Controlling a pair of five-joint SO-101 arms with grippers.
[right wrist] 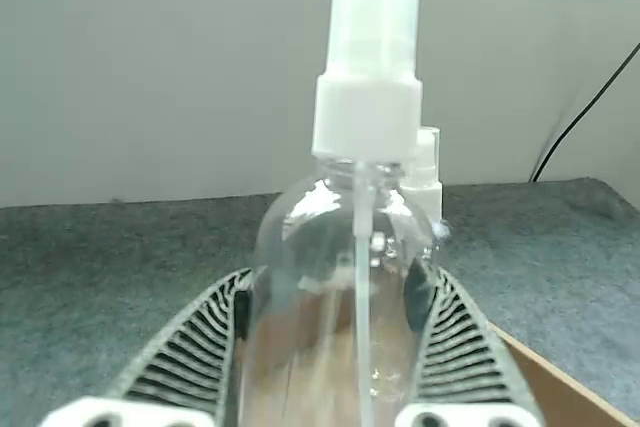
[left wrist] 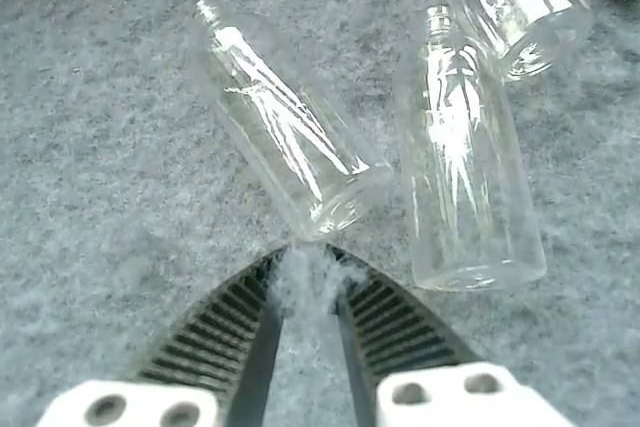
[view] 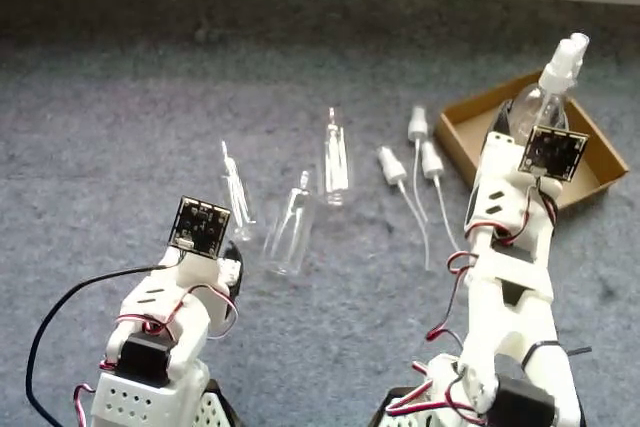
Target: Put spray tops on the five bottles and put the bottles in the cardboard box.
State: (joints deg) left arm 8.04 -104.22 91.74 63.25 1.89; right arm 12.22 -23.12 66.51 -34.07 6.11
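1. The left gripper [left wrist: 305,259] sits low in the lower left of the high view. Its ribbed jaws are drawn together at the tips and hold nothing. It is lined up just short of the base of the leftmost bottle [view: 238,195], probably because that is the nearest uncapped one.
2. That leftmost bottle lies flat on the grey carpet [view: 120,127]. Its long axis runs nearly up the frame, neck toward the top edge.
3. The middle bottle [view: 290,229] lies just right of it, also flat. Its neck leans toward the upper right and its base toward the lower left.
4. The third bottle [view: 337,165] lies higher in the centre of the frame, with its long axis up-down and its neck at the top. All three are bare-necked and so not ready for boxing.
5. Three loose spray tops [view: 417,125] lie right of centre, heads toward the top and dip tubes trailing down the frame.
6. The cardboard box [view: 470,137] sits in the upper right.
7. The right gripper [right wrist: 335,292] is clamped around the capped bottle [right wrist: 330,247] and holds it upright over the box, seemingly to set it down standing. Its long axis is vertical, with the spray top [right wrist: 368,77] uppermost.
8. A second white top [right wrist: 428,172] shows just behind it; I cannot tell what it sits on.
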